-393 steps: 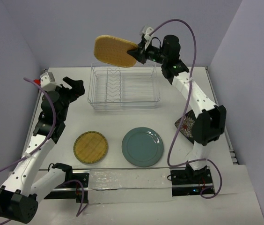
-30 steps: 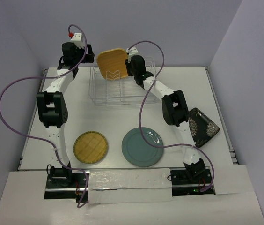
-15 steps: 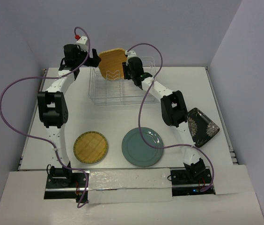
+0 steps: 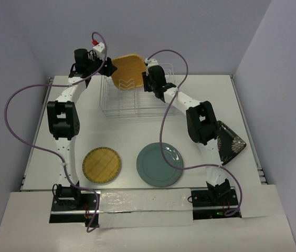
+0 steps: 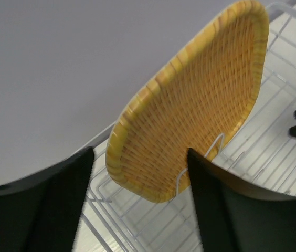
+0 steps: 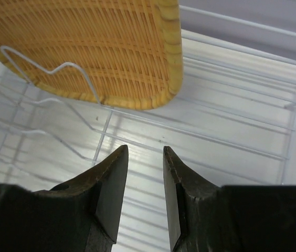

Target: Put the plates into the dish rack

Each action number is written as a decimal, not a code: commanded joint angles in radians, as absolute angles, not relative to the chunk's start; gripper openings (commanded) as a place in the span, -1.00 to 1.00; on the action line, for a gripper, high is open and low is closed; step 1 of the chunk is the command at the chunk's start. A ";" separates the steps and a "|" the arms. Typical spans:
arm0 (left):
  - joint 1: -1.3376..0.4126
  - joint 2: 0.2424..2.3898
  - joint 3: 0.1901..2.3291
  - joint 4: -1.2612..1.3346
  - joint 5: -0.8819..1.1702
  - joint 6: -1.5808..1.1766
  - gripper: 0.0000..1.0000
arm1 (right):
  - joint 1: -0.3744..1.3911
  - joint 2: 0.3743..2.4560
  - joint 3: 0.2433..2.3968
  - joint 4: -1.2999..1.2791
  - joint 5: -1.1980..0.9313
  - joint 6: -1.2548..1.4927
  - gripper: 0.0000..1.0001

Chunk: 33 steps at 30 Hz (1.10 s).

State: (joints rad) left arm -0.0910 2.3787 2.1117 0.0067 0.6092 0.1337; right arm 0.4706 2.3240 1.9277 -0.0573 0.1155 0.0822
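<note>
The orange-tan woven plate stands tilted on edge among the wavy dividers at the back left of the dish rack. My left gripper is open at the plate's left edge. In the left wrist view the plate's lower corner lies between its spread fingers, with the left gripper not clamped on it. My right gripper is just right of the plate, open by a narrow gap with nothing in it. In its own view the right gripper hangs over rack wires below the plate.
On the table in front lie the yellow grid plate and the teal plate. The dark floral plate sits at the right, partly behind my right arm. Purple cables loop off both arms. The back wall is close behind the rack.
My left gripper has moved right, up to the plate's left edge, and its jaws have narrowed somewhat. The right gripper and the plate have come down, the plate into the rack.
</note>
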 commanded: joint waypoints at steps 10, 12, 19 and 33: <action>-0.095 2.427 2.195 0.016 0.660 0.287 -0.27 | 0.469 1.863 1.514 0.201 0.186 0.052 -0.20; -0.095 2.429 2.185 0.046 0.658 0.292 -0.39 | 0.474 1.820 1.467 0.221 0.252 0.033 -0.20; -0.095 2.428 2.199 0.071 0.643 0.330 -0.99 | 0.477 1.744 1.376 0.230 0.352 0.016 -0.20; -0.095 2.325 2.180 0.024 0.630 0.513 -1.00 | 0.479 1.677 1.270 0.271 0.383 0.011 -0.21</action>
